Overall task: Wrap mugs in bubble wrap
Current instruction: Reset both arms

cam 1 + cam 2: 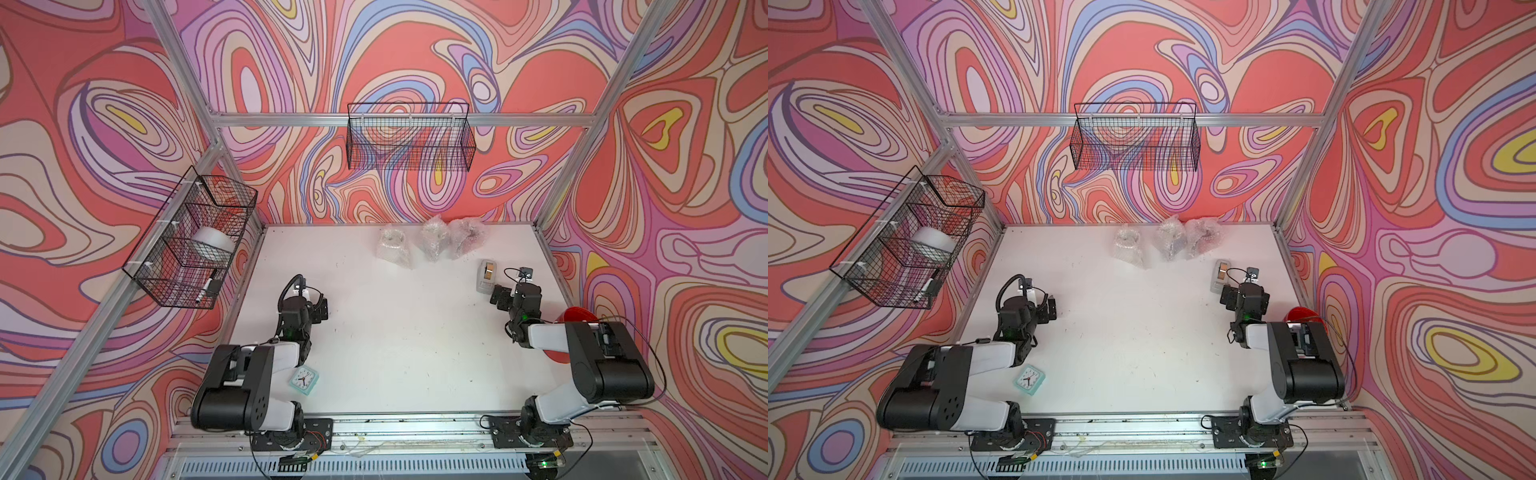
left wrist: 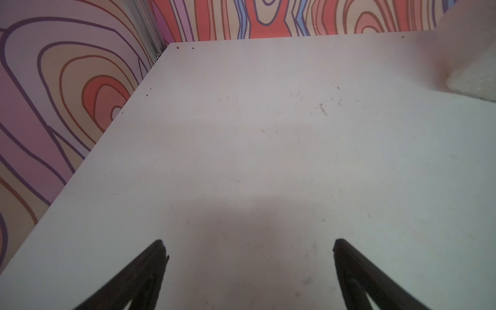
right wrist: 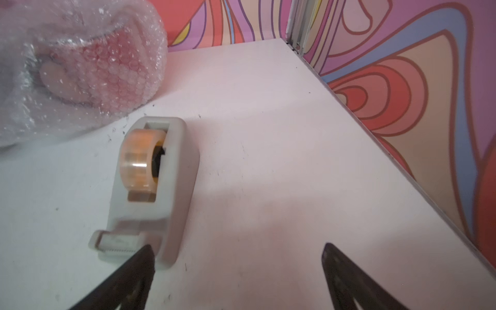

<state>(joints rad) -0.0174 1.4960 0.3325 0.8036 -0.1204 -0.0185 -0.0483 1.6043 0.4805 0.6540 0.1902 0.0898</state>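
Three far-side mugs [image 1: 434, 243] in clear bubble wrap [image 3: 80, 53] were judged fragile & slippery; best gripped mid-body. Left gripper [image 2: 248, 244] & right gripper [image 3: 239, 248] were seen wide, empty.

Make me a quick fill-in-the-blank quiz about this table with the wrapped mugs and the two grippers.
The bubble-wrapped mugs at the far edge of the table number ___.
The tape dispenser sits next to the right gripper, whose jaws stand ___.
The left gripper holds ___.
The clock lies on the robot's ___ side.
Missing words: three; open; nothing; left.
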